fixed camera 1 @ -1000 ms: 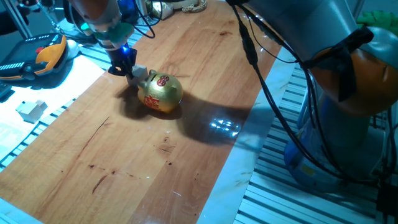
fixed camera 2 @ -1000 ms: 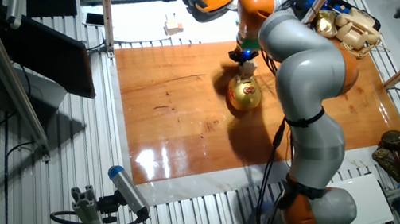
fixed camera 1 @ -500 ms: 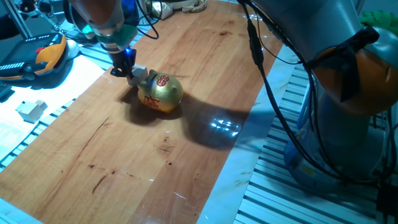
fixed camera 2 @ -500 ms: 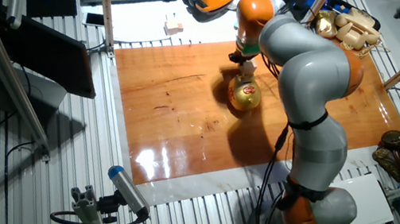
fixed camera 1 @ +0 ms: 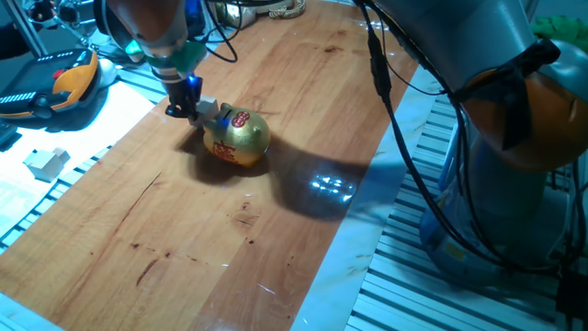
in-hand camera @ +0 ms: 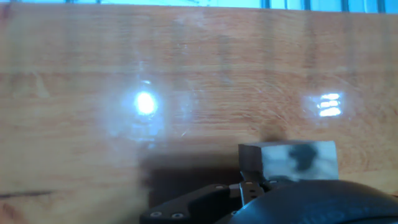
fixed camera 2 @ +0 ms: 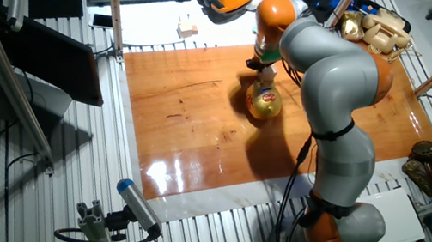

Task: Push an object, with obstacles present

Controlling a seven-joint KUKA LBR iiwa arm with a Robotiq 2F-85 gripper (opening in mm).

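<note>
Claw (fixed camera 1: pixel 186 99) shut, pressing cube (fixed camera 1: pixel 209 111) just ahead against pig (fixed camera 1: pixel 240 138); risks shoving pig along, or cube slipping sideways.

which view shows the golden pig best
One fixed view: the golden pig is large there, its red markings clear, with the cube and gripper beside it. The other fixed view shows it small, clear of the arm. The hand view misses it.
</note>
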